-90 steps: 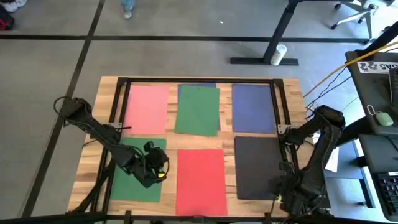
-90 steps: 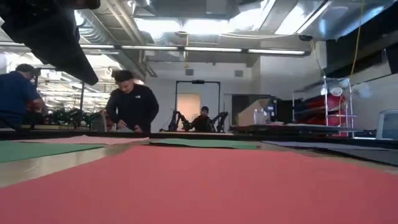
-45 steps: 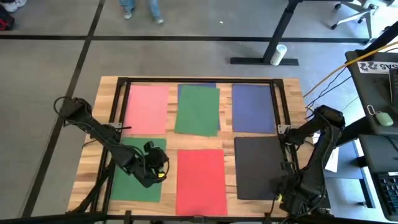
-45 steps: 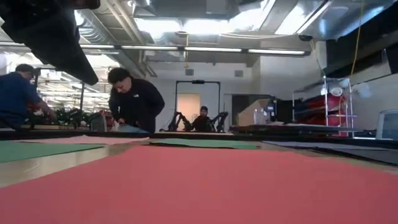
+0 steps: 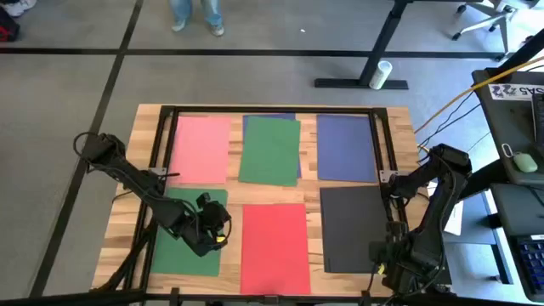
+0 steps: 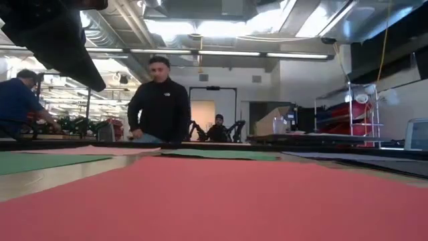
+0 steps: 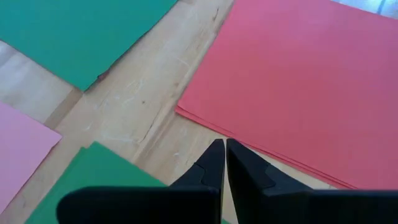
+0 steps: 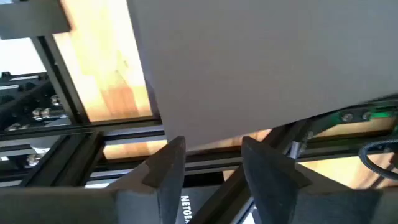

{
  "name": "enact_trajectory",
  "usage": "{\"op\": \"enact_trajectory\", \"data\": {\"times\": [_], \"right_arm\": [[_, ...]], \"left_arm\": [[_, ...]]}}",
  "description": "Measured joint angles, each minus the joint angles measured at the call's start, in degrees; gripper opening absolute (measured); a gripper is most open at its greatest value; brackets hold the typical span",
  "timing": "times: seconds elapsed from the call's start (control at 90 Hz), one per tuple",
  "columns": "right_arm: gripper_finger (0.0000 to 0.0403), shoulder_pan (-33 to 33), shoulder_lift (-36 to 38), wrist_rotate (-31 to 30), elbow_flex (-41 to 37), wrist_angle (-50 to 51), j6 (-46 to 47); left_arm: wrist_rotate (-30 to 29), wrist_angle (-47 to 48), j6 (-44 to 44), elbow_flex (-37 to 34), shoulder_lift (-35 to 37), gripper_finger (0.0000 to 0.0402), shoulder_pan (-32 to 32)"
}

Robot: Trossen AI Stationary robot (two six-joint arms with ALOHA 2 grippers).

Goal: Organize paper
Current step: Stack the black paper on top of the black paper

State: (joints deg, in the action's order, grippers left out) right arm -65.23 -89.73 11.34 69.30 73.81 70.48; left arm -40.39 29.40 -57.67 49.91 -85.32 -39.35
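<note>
Seven sheets of paper lie flat on the wooden table [image 5: 127,212]. Pink [image 5: 202,149], green [image 5: 270,151] over a blue sheet, and navy blue [image 5: 346,147] form the far row. Green [image 5: 183,242], red [image 5: 274,246] and black [image 5: 350,228] form the near row. My left gripper [image 7: 224,148] is shut and hovers over bare wood between the near green sheet [image 7: 93,171] and the red sheet [image 7: 298,81]. My right gripper [image 8: 208,149] is open at the black sheet's near right corner [image 8: 186,140], which lies just beyond its fingertips.
A black metal frame [image 5: 161,144] borders the table top, and its rails [image 8: 74,155] run close under my right gripper. In the low view the red sheet [image 6: 214,201] fills the foreground. People [image 6: 159,100] stand in the room beyond the table.
My right gripper has stayed about where it was. The sheets have stayed where they were. A person has walked across the room behind the table.
</note>
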Motion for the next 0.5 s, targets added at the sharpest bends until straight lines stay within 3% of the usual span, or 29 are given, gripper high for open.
{"op": "enact_trajectory", "data": {"times": [0.244,0.5], "right_arm": [[0.014,0.02,-1.25,-1.74,-0.14,-4.09,-0.07],[0.0012,0.0,-2.27,-0.73,-6.76,-12.28,0.27]], "left_arm": [[-0.01,-0.01,0.0,0.0,-0.01,0.0,0.0],[-0.01,-0.01,-0.02,0.0,0.0,0.0,0.0]]}}
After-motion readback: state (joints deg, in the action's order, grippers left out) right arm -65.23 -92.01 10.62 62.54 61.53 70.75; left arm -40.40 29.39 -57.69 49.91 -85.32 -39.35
